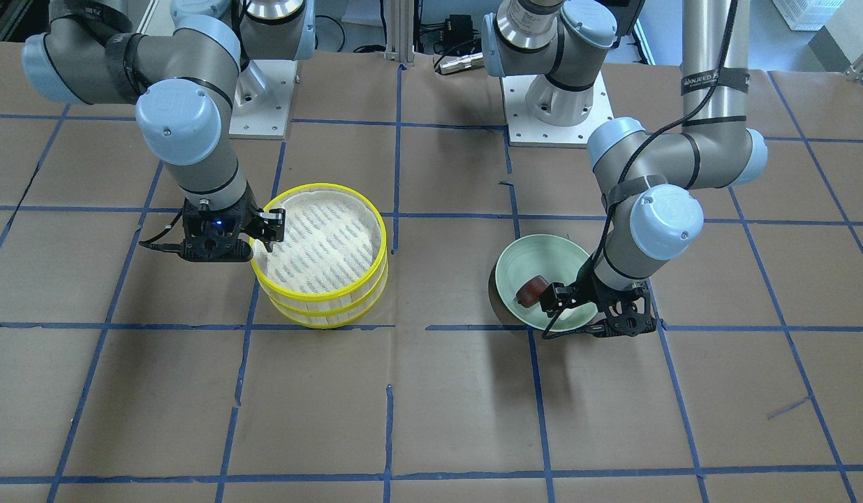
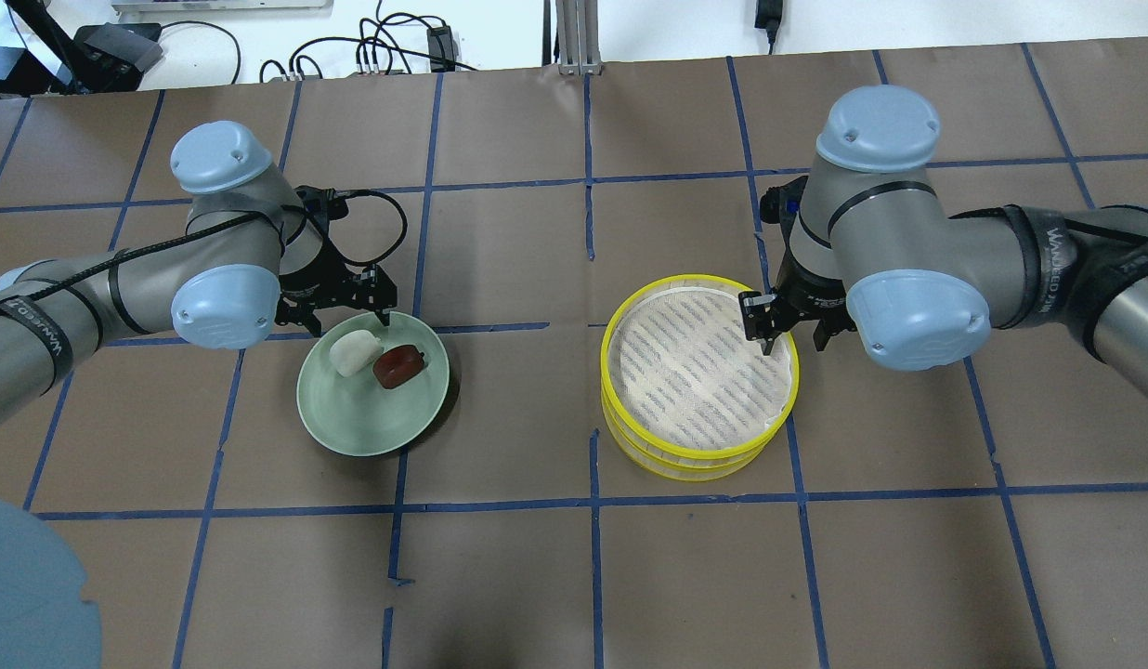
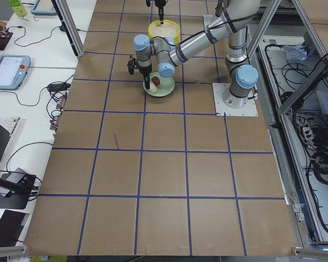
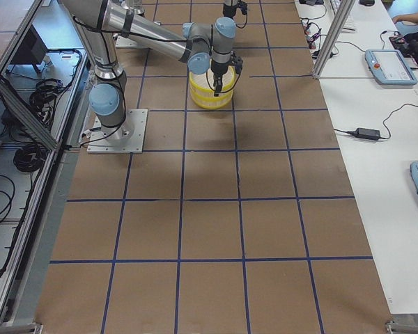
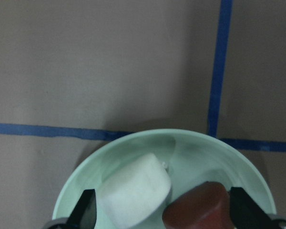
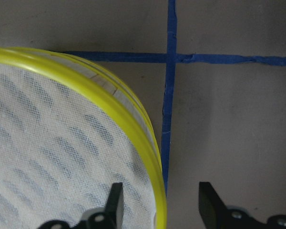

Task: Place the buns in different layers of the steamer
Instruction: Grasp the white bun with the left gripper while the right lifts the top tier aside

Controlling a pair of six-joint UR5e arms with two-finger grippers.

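From overhead, the left gripper [image 2: 344, 316] hangs spread open at the far edge of the pale green dish [image 2: 351, 444], grasping nothing. The white bun [image 2: 353, 353] and the reddish-brown bun [image 2: 399, 365] lie side by side in the dish, just below and ahead of its fingertips. The right gripper [image 2: 792, 342] is likewise open and empty, straddling the yellow rim of the top steamer tray [image 2: 620, 316], which sits stacked on the lower tray [image 2: 667, 465]. Nothing shows in the top tray.

The front-facing view agrees: the left gripper's fingers are above the dish, right beside the reddish-brown bun, and the right gripper is at the rim of the stack.

In the left wrist view both buns sit between the parted fingers, neither one pinched.

In the right wrist view one finger is inside the rim and the other is outside it, over the table [image 6: 229, 119].

(The two side views are too small to add anything, and the lower tray's inside is hidden.)

So I judge the task barely begun: no bun has been placed and the trays are not yet separated. Each bun has yet to go into its own layer.
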